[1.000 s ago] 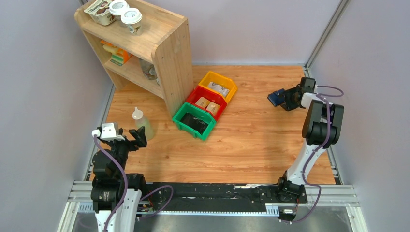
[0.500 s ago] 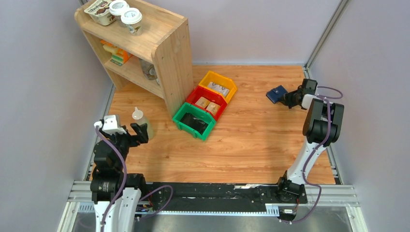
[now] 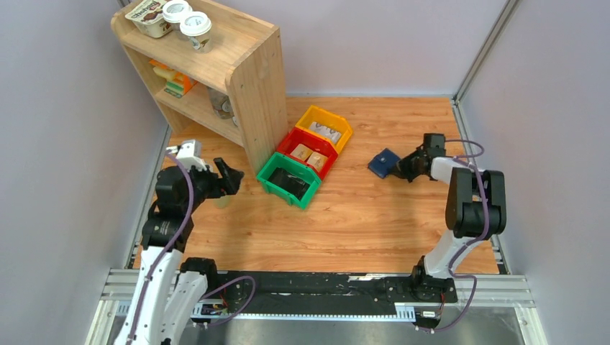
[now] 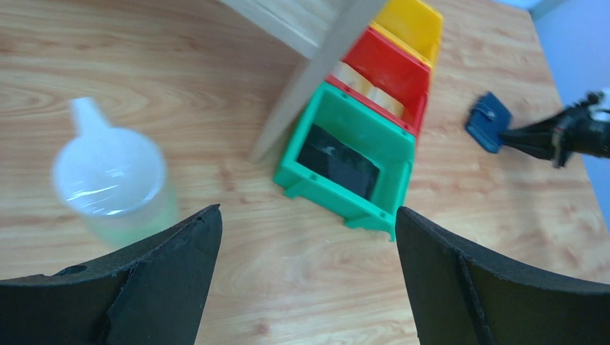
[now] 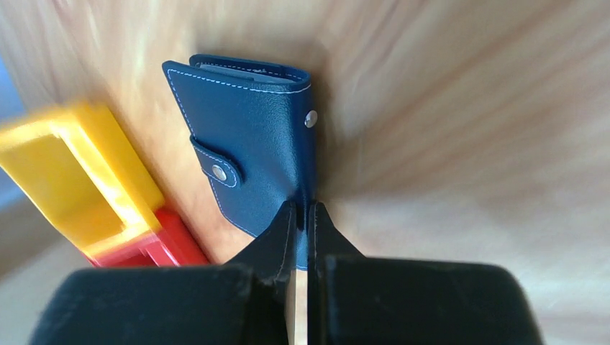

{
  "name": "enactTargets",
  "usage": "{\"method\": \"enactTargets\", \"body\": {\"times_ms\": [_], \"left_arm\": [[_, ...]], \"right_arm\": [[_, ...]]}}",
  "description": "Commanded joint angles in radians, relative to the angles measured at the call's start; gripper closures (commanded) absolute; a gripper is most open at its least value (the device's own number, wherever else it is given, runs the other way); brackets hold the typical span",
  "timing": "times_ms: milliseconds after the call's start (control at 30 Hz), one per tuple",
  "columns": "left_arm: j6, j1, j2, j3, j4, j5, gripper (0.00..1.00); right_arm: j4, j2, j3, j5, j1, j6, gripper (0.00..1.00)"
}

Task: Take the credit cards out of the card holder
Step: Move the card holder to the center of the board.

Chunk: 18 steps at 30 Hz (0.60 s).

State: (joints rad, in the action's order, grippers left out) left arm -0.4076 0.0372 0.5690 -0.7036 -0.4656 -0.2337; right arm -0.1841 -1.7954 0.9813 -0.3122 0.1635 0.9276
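The card holder (image 3: 383,163) is a navy-blue wallet, folded closed with its strap tab snapped. It is right of the coloured bins, just above the table. My right gripper (image 3: 398,169) is shut on its near edge. In the right wrist view the fingertips (image 5: 291,215) pinch the card holder (image 5: 244,136) along its lower edge. The credit cards are hidden inside it. My left gripper (image 4: 306,215) is open and empty above bare wood, with the card holder (image 4: 488,121) far off at the upper right.
A green bin (image 3: 290,180), a red bin (image 3: 308,152) and a yellow bin (image 3: 326,127) stand in a row beside the wooden shelf (image 3: 216,65). A pale squeeze bottle (image 4: 111,176) stands close by my left gripper (image 3: 219,181).
My right gripper closed on the card holder and carried it left and nearer, towards the table's middle. My left arm, still open, swung forward towards the shelf and bins.
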Motion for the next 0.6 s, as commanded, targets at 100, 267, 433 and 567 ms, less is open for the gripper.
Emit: {"method": "enactTargets", "body": {"times_ms": [100, 267, 433, 567], "left_arm": [[-0.034, 0.237, 0.179, -0.073, 0.137, 0.048, 0.04], [-0.045, 0.447, 0.284, -0.073, 0.194, 0.143, 0.03], [-0.027, 0.664, 0.489, -0.137, 0.216, 0.286, 0.03], [-0.031, 0.821, 0.672, -0.233, 0.217, 0.375, 0.03]], "right_arm": [[-0.198, 0.206, -0.185, 0.048, -0.234, -0.128, 1.0], [-0.297, 0.365, -0.3, 0.018, -0.291, -0.263, 1.0], [-0.35, 0.539, -0.415, -0.013, -0.303, -0.292, 1.0], [-0.377, 0.611, -0.446, 0.005, -0.303, -0.315, 0.96]]}}
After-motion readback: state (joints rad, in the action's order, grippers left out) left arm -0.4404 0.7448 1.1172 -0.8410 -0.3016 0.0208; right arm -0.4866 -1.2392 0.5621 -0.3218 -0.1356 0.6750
